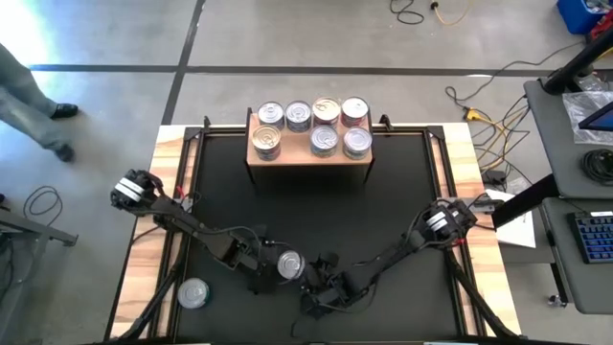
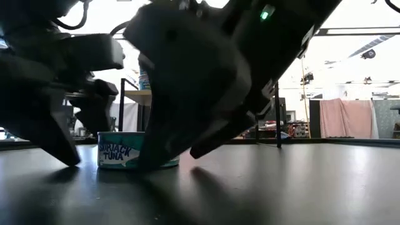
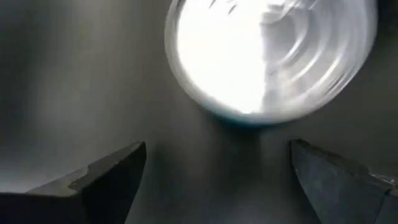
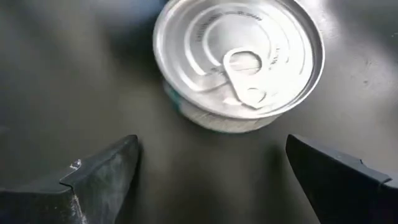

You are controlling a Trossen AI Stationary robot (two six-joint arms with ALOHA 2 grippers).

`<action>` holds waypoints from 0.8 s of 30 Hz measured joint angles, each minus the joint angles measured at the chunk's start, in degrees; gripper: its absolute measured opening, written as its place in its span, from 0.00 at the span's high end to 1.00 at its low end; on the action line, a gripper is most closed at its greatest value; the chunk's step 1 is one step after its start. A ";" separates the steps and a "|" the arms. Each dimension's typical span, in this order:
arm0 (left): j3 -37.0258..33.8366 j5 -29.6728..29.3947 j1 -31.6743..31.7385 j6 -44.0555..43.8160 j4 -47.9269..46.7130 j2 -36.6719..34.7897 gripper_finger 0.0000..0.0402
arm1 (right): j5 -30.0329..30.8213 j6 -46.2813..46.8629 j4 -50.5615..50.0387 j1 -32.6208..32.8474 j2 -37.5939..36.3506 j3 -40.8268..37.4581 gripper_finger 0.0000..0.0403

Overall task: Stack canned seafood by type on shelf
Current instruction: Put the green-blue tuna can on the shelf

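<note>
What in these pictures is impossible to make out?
- Low view: the shelf is mostly hidden by the dark arms.
- Left wrist view: the can's lid is washed out by glare.
- High view: labels of the shelf cans are too small to read.

A lab or workshop: bare concrete floor (image 1: 316, 38) with taped lines, loose cables (image 1: 484, 105), a desk with keyboard (image 1: 596, 237) beside the table (image 1: 142, 225).

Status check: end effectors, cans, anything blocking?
Both end effectors open, flanking silver-lidded can on mat. Seven cans on shelf. One can off left. Nothing blocking.
</note>
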 joint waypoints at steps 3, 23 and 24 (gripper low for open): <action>-0.28 -1.51 -0.01 0.84 -6.27 -2.61 0.05 | 0.06 1.14 0.33 0.64 -0.09 0.00 0.01; -2.80 -4.49 7.47 1.74 0.44 -2.95 0.05 | 6.47 7.48 -4.08 -2.33 0.07 0.01 0.01; -2.52 -4.00 6.93 1.72 0.33 -2.94 0.05 | 6.46 7.48 -5.24 -2.66 -0.30 0.01 0.01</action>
